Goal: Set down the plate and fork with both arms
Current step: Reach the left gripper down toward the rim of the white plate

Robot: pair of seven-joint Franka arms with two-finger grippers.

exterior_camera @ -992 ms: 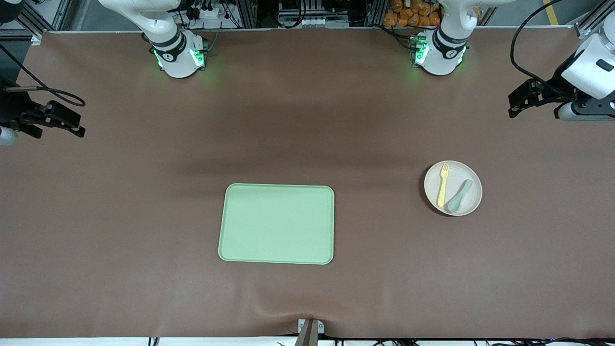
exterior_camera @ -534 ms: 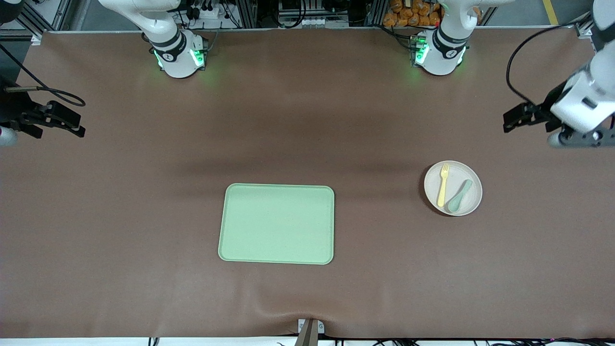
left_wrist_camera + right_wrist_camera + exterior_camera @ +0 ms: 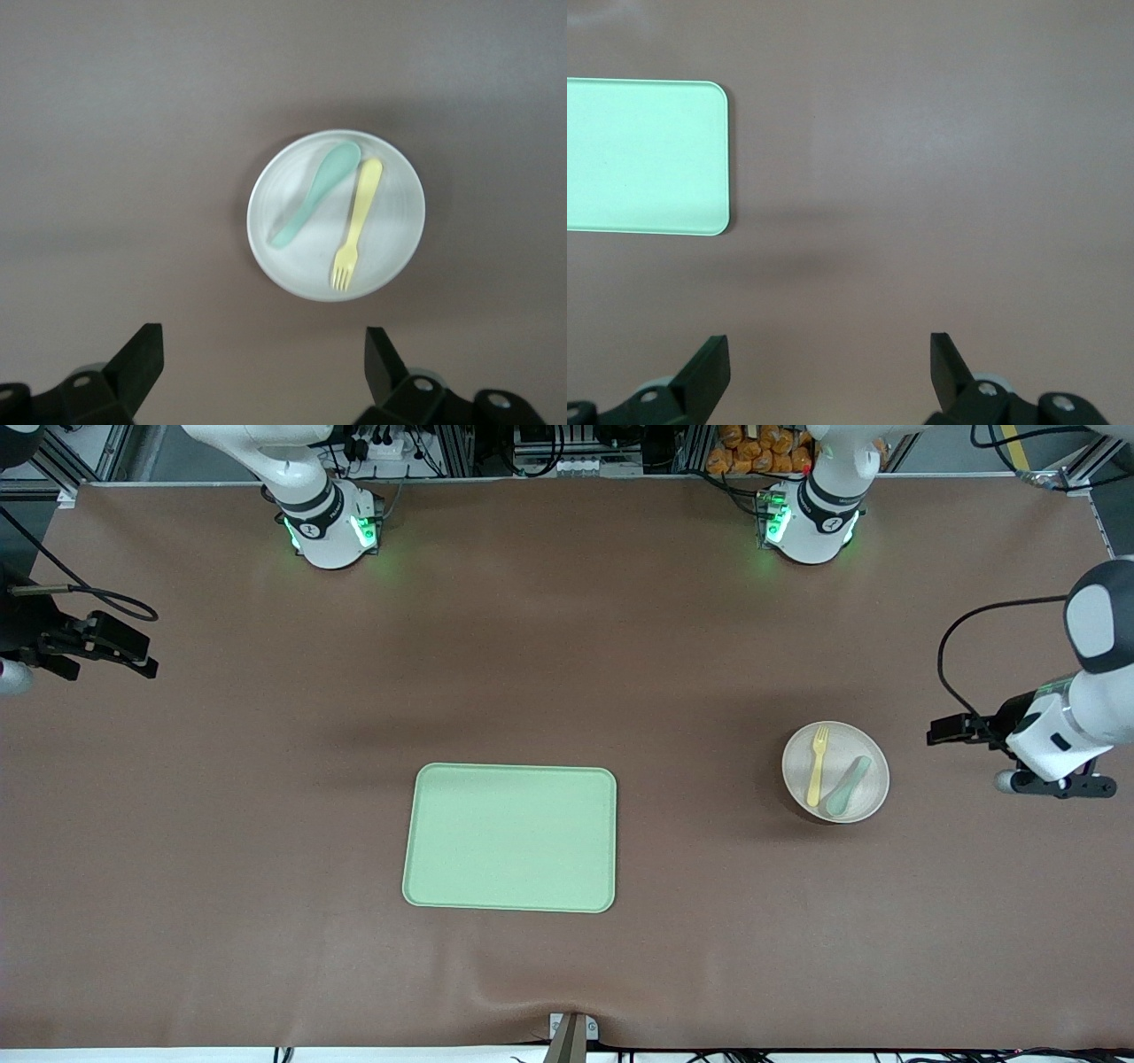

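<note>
Small round off-white plastic plate (image 3: 835,771) sits flat on the brown-covered counter (image 3: 266,797), toward the left arm's end. On the plate, side by side without touching: a small pale-yellow plastic fork (image 3: 817,766) and a grey-green plastic spoon (image 3: 849,786). In the front view the fork's tines point toward the robots' bases. The spoon lies on the side of the fork toward the left arm's end.

Large rectangular light-green tray (image 3: 511,838) lies flat near the middle of the counter, well apart from the plate and slightly nearer the front camera; nothing on it.

Left gripper (image 3: 266,354) hangs over bare counter beside the plate, at the left arm's end, not touching it. Jaws spread wide, holding nothing. Left wrist view shows plate (image 3: 337,215), fork (image 3: 357,224) and spoon (image 3: 315,194) ahead of the jaws.

Right gripper (image 3: 830,354) waits over bare counter at the right arm's end, well apart from the tray. Jaws spread wide, holding nothing. Two tray corners show in the right wrist view.
</note>
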